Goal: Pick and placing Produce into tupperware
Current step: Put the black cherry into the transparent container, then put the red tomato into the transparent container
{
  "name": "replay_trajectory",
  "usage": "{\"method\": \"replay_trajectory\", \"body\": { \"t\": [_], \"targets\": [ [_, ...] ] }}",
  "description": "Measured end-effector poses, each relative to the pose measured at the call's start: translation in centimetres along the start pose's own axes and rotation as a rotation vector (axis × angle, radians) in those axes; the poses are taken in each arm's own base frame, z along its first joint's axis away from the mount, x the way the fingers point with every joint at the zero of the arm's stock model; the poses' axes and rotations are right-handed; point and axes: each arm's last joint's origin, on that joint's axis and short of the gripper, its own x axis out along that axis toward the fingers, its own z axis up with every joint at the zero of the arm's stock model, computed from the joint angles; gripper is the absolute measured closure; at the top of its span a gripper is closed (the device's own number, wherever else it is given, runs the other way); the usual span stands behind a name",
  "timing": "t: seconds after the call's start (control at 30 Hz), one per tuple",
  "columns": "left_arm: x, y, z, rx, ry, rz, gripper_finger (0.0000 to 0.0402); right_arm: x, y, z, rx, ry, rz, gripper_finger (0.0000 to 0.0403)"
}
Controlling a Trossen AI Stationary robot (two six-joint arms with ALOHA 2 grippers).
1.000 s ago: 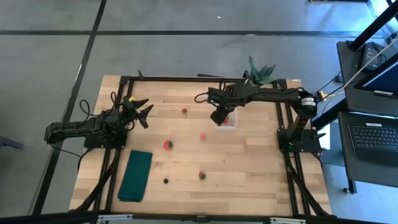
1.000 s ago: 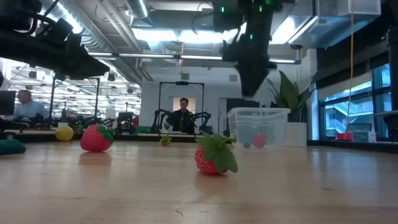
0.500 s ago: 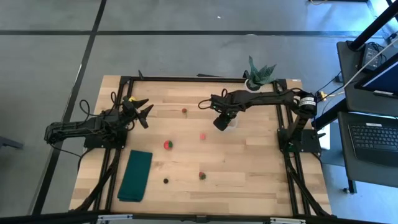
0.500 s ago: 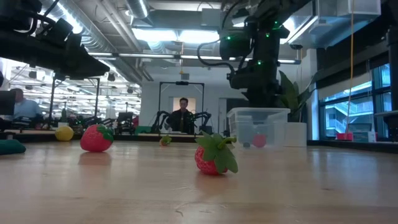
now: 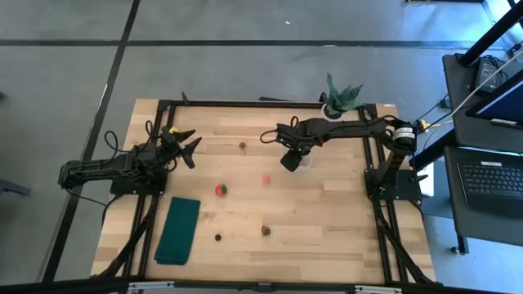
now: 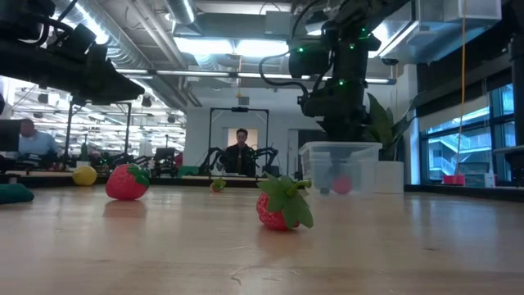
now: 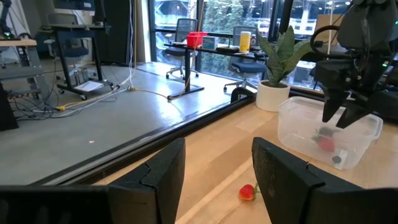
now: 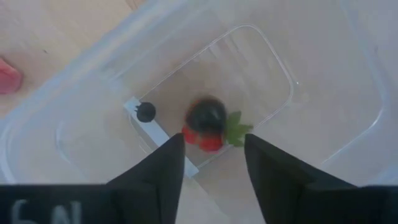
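Since the dark berry [image 8: 207,115] is seen below the parted fingers of the right gripper [image 8: 208,163], beside a strawberry [image 8: 210,139] on the floor of the tupperware [image 8: 311,118], a release is judged under way, held directly overhead to keep the drop inside the walls. Left gripper [image 7: 217,165] is parked well apart, fingers apart, empty.

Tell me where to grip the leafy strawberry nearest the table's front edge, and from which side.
Grip the small red strawberry with green leaves across its rounded red body, from straight above. It lies on its side on the wooden table, floppy leaves splayed at one end, nothing close beside it.
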Motion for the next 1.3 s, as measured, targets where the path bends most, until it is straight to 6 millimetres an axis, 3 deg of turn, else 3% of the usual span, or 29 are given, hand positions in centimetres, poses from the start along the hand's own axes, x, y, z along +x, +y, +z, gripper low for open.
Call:
{"method": "replay_trajectory", "body": {
  "t": [0.2,0.3,0.53,0.67,0.77,1.03,1.3],
  "targets": [
    [0.0,0.0,0.0,-0.003,-0.005,-0.001,0.0223,-0.2,0.0,0.1,-0.002,0.004,-0.002,0.0169],
    [0.0,0.0,0.0,-0.004,-0.006,-0.001,0.0223,-1.4,0.1,0.7,-0.022,-0.007,0.0,0.0148],
    [0.0,0.0,0.1,-0.005,-0.008,-0.001,0.0223,-8.5,1.8,2.7,-0.119,-0.213,0.062,0.0136],
    [0.0,0.0,0.0,-0.002,-0.005,-0.006,0.0223,-12.3,4.0,2.9,-0.242,-0.342,0.125,0.0136],
    [0.0,-0.1,0.0,0.02,-0.004,-0.031,0.0223,-14.0,5.5,2.5,-0.331,-0.397,0.151,0.0136],
    [0.0,-0.2,0.1,0.035,-0.012,-0.055,0.0223,-14.9,7.6,1.1,-0.44,-0.416,0.173,0.0136],
    [0.0,-0.2,0.2,0.033,-0.013,-0.064,0.0222,-15.0,7.9,0.8,-0.453,-0.411,0.175,0.0136]
  ]
}}
